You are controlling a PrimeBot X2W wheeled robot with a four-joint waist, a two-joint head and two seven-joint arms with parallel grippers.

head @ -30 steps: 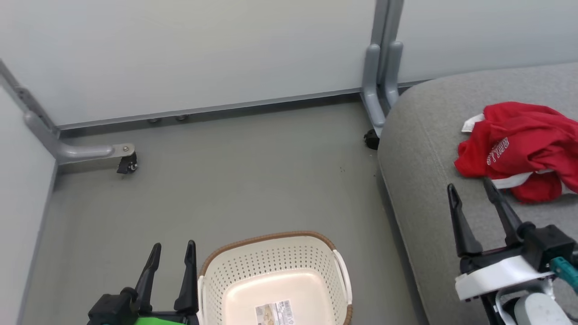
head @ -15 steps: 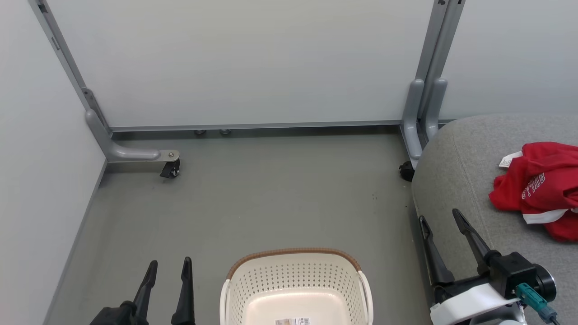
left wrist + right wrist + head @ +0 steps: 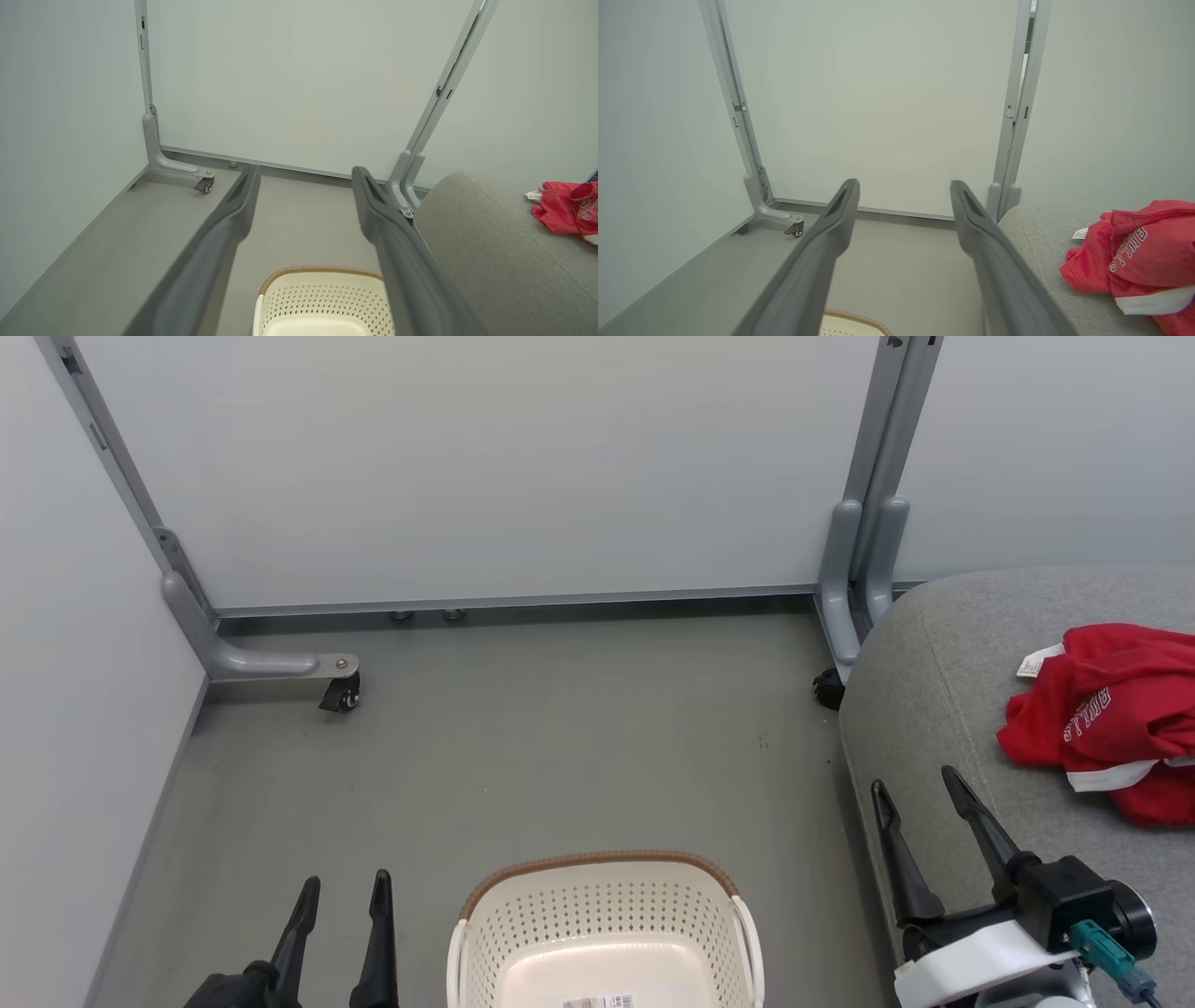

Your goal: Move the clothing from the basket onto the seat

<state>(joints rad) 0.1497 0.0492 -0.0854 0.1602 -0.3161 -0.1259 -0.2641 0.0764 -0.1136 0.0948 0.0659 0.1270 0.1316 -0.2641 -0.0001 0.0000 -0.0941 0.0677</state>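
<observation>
Grey floor [image 3: 560, 756] carrying basket [image 3: 597, 861].
Head view: basket showing no red inside, near part cut off. Clothing [image 3: 1111, 719] lying right of basket on seat [image 3: 943, 709]. Left gripper [image 3: 345, 879] and right gripper [image 3: 914, 779] flanking basket, jaws spread, grasping nothing.
Left wrist view: basket bottom looking bare.
Right wrist view: clothing resting on seat.
Transfer appearing done.

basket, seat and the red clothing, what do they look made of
Basket: likely moulded plastic, matte cream, with rows of punched holes; its brown rim looks woven, perhaps imitation.
Seat: fabric upholstery, light grey, fine matte weave.
Clothing: soft thin fabric, red, crumpled in folds.
</observation>
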